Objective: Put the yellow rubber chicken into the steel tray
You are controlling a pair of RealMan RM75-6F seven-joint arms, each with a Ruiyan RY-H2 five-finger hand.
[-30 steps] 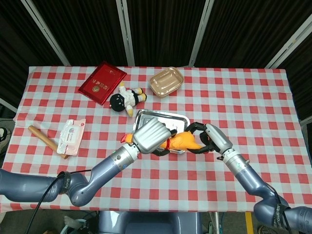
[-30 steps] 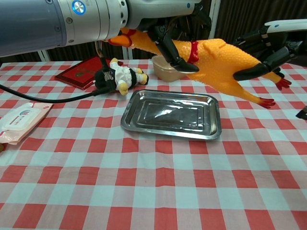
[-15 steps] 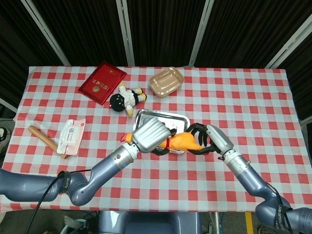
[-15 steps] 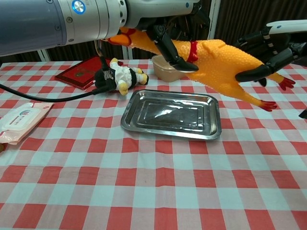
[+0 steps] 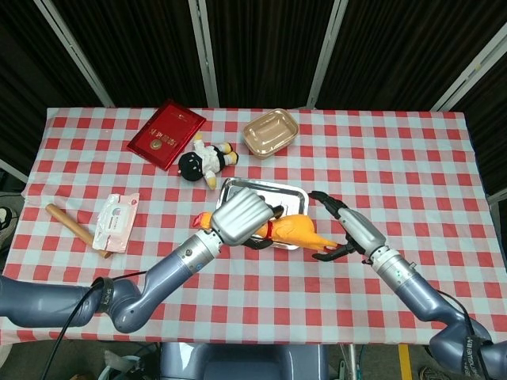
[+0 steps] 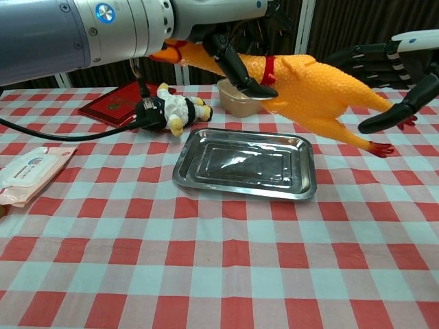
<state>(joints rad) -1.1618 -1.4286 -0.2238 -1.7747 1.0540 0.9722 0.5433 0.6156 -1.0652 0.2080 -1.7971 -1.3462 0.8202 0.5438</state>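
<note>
The rubber chicken (image 6: 309, 86) is held above the steel tray (image 6: 245, 163) by the left hand (image 5: 240, 218); the right hand (image 6: 394, 72) is spread open, released

No readable text anywhere — the red booklet (image 5: 166, 133) has a gold emblem and the wipes pack (image 5: 116, 221) has print, both too small to read.

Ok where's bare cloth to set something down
Free: the tablecloth's near edge in front of the steel tray, and the far right beyond the right hand. Crowded: the back left, around the red booklet, plush doll and tan container.
</note>
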